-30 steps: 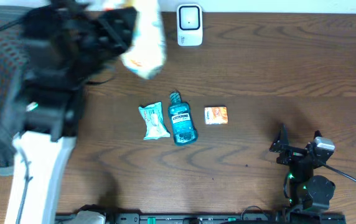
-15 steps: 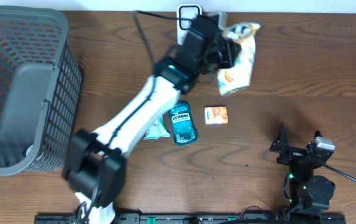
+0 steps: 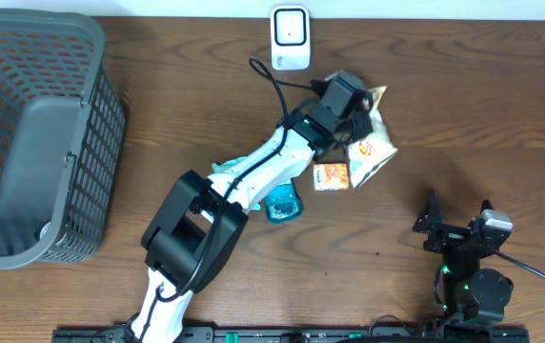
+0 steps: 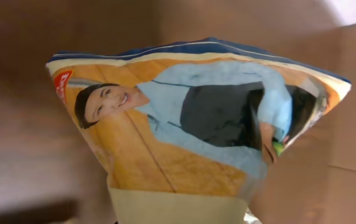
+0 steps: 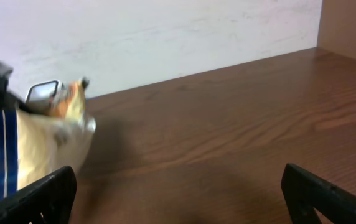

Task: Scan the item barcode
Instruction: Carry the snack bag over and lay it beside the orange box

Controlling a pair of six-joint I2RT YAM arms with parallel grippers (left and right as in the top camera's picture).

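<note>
The item is a snack bag (image 3: 372, 145) printed with a man in a blue shirt; it fills the left wrist view (image 4: 190, 124). My left gripper (image 3: 347, 101) is shut on the bag's top edge and holds it above the table, right of and below the white barcode scanner (image 3: 291, 38). The bag hangs just right of the small orange box (image 3: 331, 176). My right gripper (image 3: 458, 205) rests open at the front right, nothing between its fingers (image 5: 181, 199). From the right wrist view the bag (image 5: 28, 149) shows at far left, with the scanner (image 5: 41, 92) behind it.
A grey plastic basket (image 3: 34, 133) takes up the left side. A blue Listerine bottle (image 3: 283, 203) and a teal packet (image 3: 223, 170) lie partly under my left arm. A pale wall (image 5: 153, 37) rises behind the table's far edge.
My left arm swung from the basket side across to the right with the bag, passed the scanner, and now holds it lower, just right of the orange box. The right arm stayed still.
</note>
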